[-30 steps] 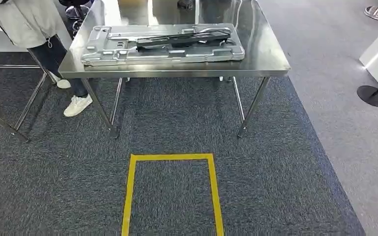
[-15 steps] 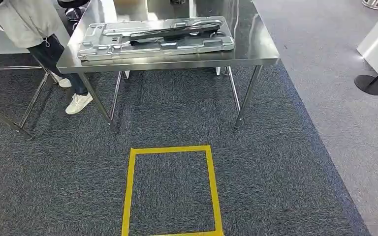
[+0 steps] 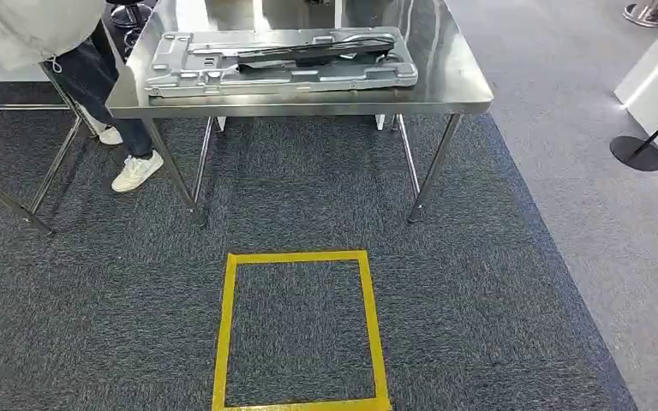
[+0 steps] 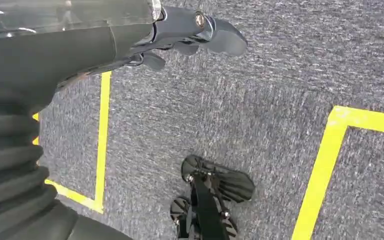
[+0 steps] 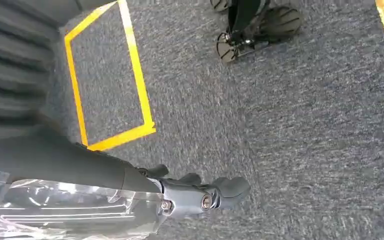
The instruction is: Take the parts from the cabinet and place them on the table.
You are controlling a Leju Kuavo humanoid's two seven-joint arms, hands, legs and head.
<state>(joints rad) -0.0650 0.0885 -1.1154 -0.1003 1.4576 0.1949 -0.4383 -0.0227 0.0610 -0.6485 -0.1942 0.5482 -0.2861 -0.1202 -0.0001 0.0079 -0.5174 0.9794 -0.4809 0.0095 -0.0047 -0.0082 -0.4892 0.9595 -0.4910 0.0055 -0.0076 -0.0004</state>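
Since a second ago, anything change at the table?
Nothing on the table moved; the camera shifted, so more of the yellow floor square shows. The metal parts lie as before and the person stays beside the table.

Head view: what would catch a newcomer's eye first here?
The shiny steel table straight ahead, carrying a large grey metal part with a black part lying on top. Next, the yellow tape square on the carpet in front of it, and a person standing at the table's left end.
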